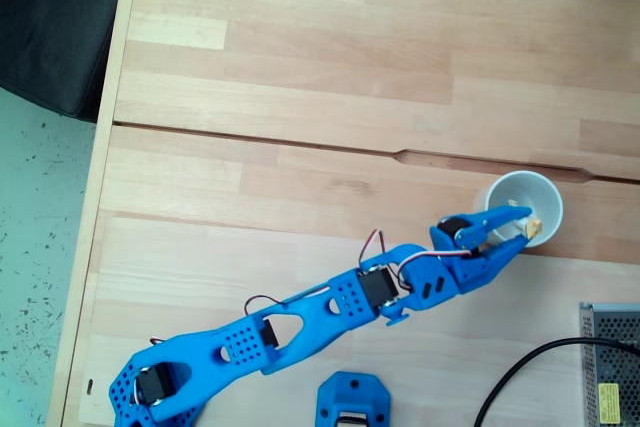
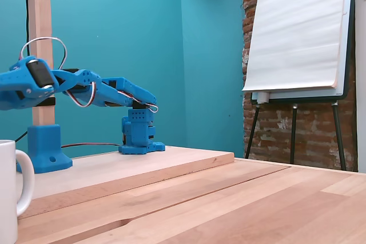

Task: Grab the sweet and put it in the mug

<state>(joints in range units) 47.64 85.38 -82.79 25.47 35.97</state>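
In a fixed view from above, the white mug (image 1: 508,190) stands at the right of the wooden table. My blue gripper (image 1: 529,227) reaches over its open top from the lower left. It is shut on the sweet (image 1: 535,226), a tiny yellow-orange and white piece held at the fingertips above the mug's near rim. In a fixed view from table level, the mug (image 2: 8,198) sits at the left edge with its handle facing right. The blue arm (image 2: 86,90) stretches above it toward the left border, where the fingertips are cut off.
A grey metal box (image 1: 612,362) and a black cable (image 1: 520,377) lie at the lower right, with a blue base part (image 1: 352,402) nearby. The table's left edge (image 1: 95,197) borders the floor. A wooden post (image 2: 40,44) and a flip chart (image 2: 297,32) stand behind.
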